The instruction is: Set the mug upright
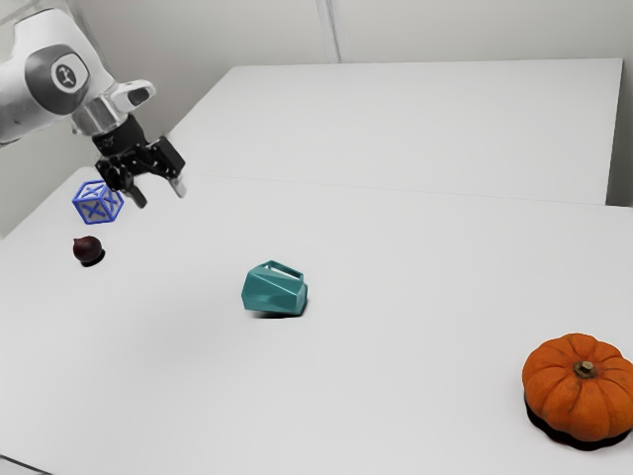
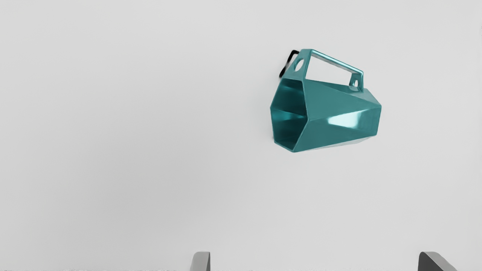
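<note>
Finding: the teal mug (image 1: 275, 290) lies on its side on the white counter (image 1: 415, 396), near the middle in the exterior view, between the dark brown object (image 1: 87, 249) toward that view's left and the orange pumpkin (image 1: 582, 388) at the near right. It does not meet the required upright state. The hand (image 1: 160, 192) is above the counter toward the exterior view's left, well apart from the mug; its two fingers are spread, with nothing between them.

Recommended procedure, in my judgement: bring the hand over the mug with fingers wide and aligned to close across the body, clear of the handle (image 2: 337, 62). The faceted, tapering wall may slip or roll under an off-centre squeeze. Once gripped, raise it enough for the base to swing beneath, turn the mouth (image 2: 289, 113) upward, lower until the base sits flat, then release gently.

Comparison of views: the wrist view discloses the hollow interior and the holes at the handle's ends; from the exterior view I cannot confirm which way the mouth faces. The exterior view supplies the hand's height above the counter, the pumpkin, the brown object and the blue open-framed block (image 1: 98, 202) at the far left.
</note>
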`<state>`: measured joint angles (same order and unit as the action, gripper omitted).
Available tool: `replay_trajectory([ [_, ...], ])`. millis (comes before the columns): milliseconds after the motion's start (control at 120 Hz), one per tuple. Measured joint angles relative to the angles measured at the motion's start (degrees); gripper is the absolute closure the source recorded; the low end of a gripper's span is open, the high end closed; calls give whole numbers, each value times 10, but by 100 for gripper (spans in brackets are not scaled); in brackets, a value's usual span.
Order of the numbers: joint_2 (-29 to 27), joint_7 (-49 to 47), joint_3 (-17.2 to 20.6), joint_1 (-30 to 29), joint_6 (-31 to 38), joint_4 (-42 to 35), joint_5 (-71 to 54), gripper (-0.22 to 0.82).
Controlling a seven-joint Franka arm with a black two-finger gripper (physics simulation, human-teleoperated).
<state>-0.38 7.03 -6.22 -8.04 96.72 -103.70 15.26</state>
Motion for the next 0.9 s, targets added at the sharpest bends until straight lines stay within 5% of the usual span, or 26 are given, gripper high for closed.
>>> replay_trajectory([
  [467,162,22,0,-26,-19,-14,193,0],
  [900,238,53,4,-26,11,13,277,0],
])
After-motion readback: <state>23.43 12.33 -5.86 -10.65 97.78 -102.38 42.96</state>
